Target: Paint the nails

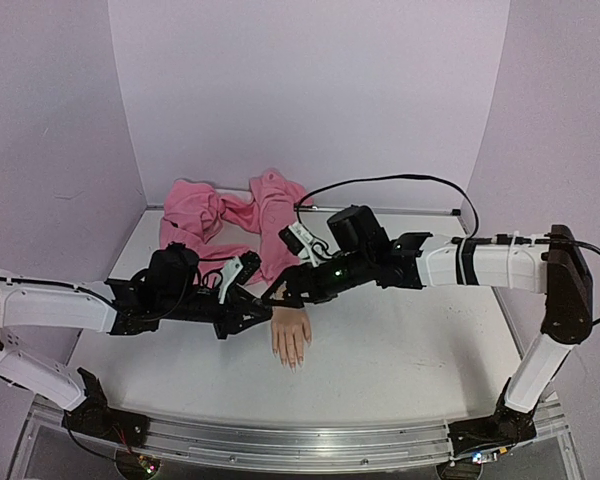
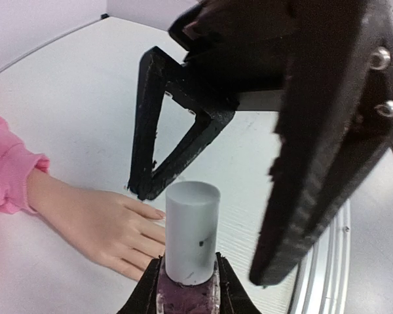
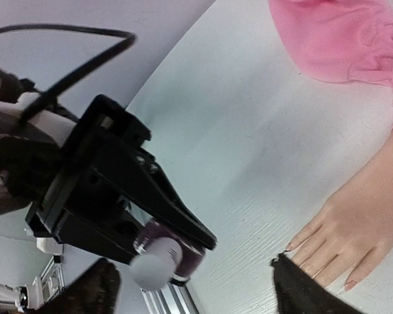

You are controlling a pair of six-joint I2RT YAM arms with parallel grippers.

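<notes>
White worktop [image 1: 410, 350], lavender walls [image 1: 310, 90] on three sides, pink sleeve [image 1: 230, 215] bunched at the back. Mannequin hand [image 1: 290, 335] lies mid-worktop, nails [image 1: 292, 360] toward the arm bases. Left gripper [image 2: 187, 288] clamps a purple polish bottle [image 3: 191, 260]. Right gripper [image 1: 276, 294] jaws are spread wide near its grey cap [image 2: 192, 229], holding nothing.

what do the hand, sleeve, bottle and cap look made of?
hand: matte plastic or silicone, probably; uniform skin tone.
sleeve: soft pink fabric; folds, gathered cuff.
bottle: glossy dark purple, likely glass.
cap: smooth matte grey, probably plastic.
</notes>
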